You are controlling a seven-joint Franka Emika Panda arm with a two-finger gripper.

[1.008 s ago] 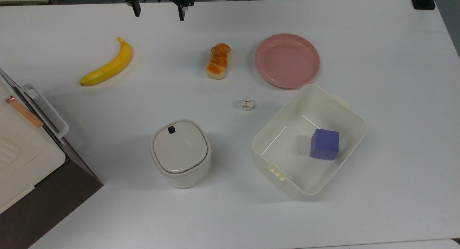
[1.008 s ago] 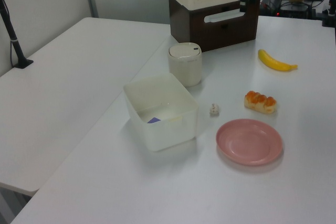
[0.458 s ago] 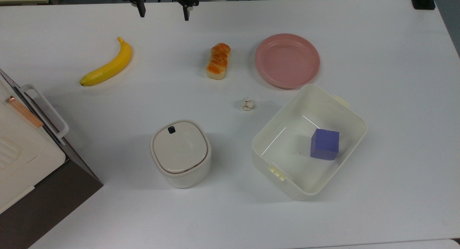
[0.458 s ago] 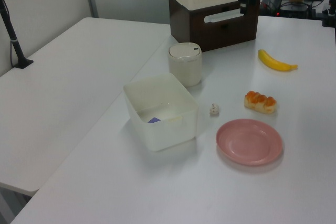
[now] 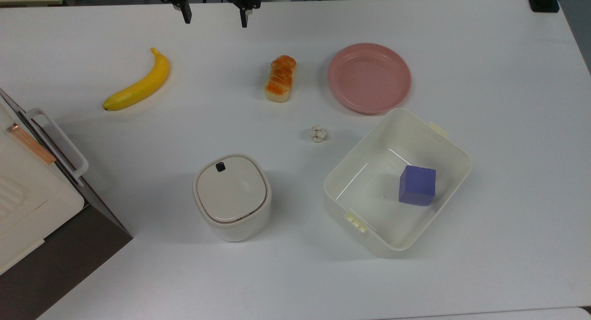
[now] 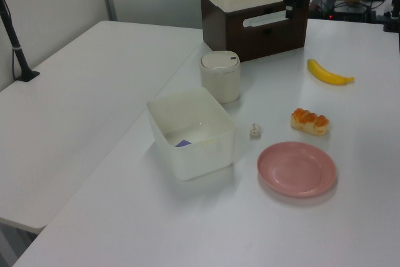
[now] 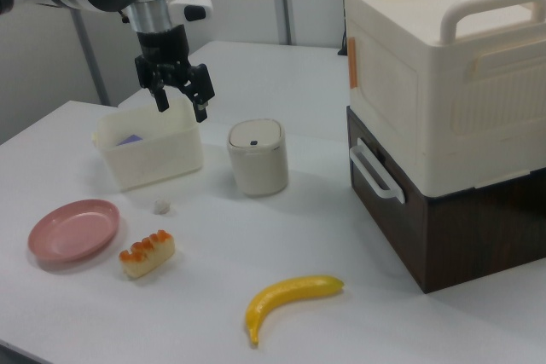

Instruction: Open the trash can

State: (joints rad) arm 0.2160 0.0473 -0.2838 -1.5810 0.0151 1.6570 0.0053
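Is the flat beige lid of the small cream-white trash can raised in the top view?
No, the beige lid lies flat and shut on the small cream-white trash can.

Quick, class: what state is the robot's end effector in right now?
End effector: open, holding nothing.

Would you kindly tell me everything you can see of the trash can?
The trash can is a small cream-white bin of smooth plastic, rounded-square from above, standing upright on the white table. Its flat beige lid is shut, and a small black button sits at the lid's edge, on the side toward the banana. Nothing touches it but the table. The lidless tub stands apart on the top view's right, and the gripper hangs far off, open.
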